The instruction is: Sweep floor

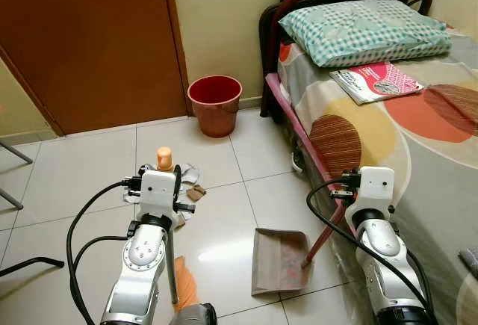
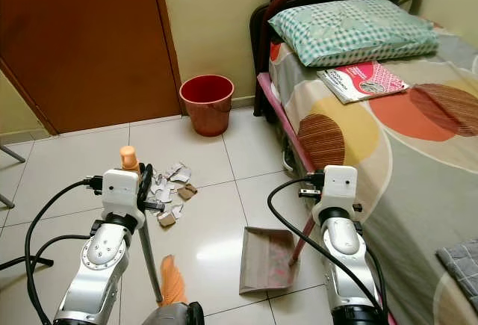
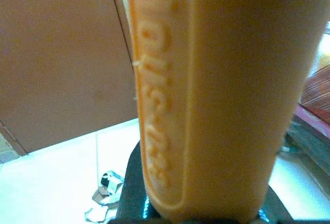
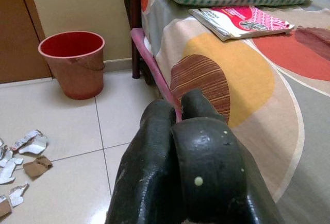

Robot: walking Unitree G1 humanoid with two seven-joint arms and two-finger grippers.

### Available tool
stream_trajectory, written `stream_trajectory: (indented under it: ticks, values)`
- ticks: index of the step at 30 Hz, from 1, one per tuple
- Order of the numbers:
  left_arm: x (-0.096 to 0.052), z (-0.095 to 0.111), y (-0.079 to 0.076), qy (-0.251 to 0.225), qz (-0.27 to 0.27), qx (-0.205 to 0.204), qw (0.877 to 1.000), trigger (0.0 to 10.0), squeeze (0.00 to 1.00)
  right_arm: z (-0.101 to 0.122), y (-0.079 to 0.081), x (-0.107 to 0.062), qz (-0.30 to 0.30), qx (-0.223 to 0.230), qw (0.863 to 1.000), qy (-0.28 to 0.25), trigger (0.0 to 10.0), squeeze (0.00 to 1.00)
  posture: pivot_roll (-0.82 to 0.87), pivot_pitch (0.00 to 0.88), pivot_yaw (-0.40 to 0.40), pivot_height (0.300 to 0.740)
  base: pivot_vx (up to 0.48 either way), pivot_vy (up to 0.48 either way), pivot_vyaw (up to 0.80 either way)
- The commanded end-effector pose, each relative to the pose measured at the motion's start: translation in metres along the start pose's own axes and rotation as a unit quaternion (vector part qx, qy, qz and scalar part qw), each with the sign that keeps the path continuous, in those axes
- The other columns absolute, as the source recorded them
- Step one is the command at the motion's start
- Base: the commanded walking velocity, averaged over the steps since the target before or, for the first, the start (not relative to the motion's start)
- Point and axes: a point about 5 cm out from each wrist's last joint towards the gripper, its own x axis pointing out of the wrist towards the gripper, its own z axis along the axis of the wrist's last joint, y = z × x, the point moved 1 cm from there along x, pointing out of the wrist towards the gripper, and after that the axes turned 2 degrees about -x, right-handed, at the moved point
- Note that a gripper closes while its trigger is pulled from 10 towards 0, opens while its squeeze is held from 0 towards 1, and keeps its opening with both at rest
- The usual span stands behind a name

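My left gripper (image 1: 173, 183) is shut on the broom's orange grip (image 1: 164, 158), which looms close in the left wrist view (image 3: 206, 95). The broom's metal shaft runs down to orange bristles (image 1: 184, 284) on the tiles by my feet. My right gripper (image 1: 343, 190) is shut on the pink handle (image 1: 323, 237) of the dustpan (image 1: 278, 260), which rests flat on the floor beside the bed; its black fingers (image 4: 154, 152) press together. Torn paper and cardboard scraps (image 2: 170, 190) lie on the tiles just beyond the left gripper.
A red bucket (image 1: 215, 104) stands against the wall between the brown door (image 1: 89, 41) and the bed (image 1: 388, 138). The bed, with a pillow (image 1: 358, 30) and a magazine (image 1: 377, 81), fills the right. Thin metal legs (image 1: 22, 265) show at the left edge.
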Motion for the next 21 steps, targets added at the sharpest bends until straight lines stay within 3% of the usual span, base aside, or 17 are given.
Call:
stream_trajectory:
  ticks: [1,13,17,21]
  values:
    - [0.005,0.011,-0.003,-0.023,0.037,-0.027,0.999,10.0,0.00,0.031,0.051,0.030,0.118,0.074,0.990,-0.017,10.0,0.00,0.01,0.000,-0.010,0.740,0.000,0.000,0.00]
    - [0.005,0.011,-0.003,-0.023,0.037,-0.027,0.999,10.0,0.00,0.031,0.051,0.030,0.118,0.074,0.990,-0.017,10.0,0.00,0.01,0.000,-0.010,0.740,0.000,0.000,0.00]
    - [0.008,0.024,-0.003,-0.053,0.020,-0.005,0.998,10.0,0.00,0.027,0.028,0.017,0.091,0.074,0.993,-0.024,10.0,0.00,-0.02,0.002,-0.018,0.740,0.000,0.000,0.00]
    - [0.007,0.024,-0.004,-0.053,0.013,-0.003,0.998,10.0,0.00,0.023,0.028,0.013,0.091,0.075,0.993,-0.022,10.0,0.00,-0.02,0.001,-0.016,0.740,0.000,0.000,0.00]
